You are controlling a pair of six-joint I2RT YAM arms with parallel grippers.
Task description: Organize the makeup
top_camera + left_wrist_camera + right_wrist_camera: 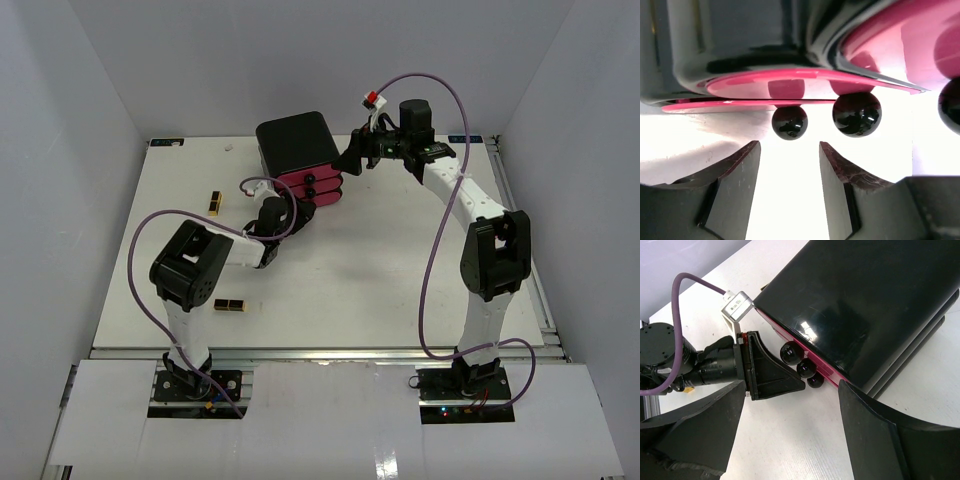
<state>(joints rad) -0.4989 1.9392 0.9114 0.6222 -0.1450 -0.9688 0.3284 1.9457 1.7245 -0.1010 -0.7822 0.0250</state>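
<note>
Two black-and-gold lipstick cases lie on the white table, one (215, 202) left of the box and one (230, 305) near the left arm's base. The tan bottles, orange tube and egg shape are out of view. My left gripper (283, 213) is open and empty at the front of the black box with pink drawers (300, 160). In the left wrist view its jaws (790, 150) stand apart just short of a round black drawer knob (789, 122). My right gripper (352, 157) is open and empty at the box's right side; it also shows in its own wrist view (792, 390).
The box has three stacked pink drawers with black knobs (806, 369). A second knob (857, 113) sits right of the first. The left gripper (765, 367) shows in the right wrist view, close to the knobs. Grey walls enclose the table.
</note>
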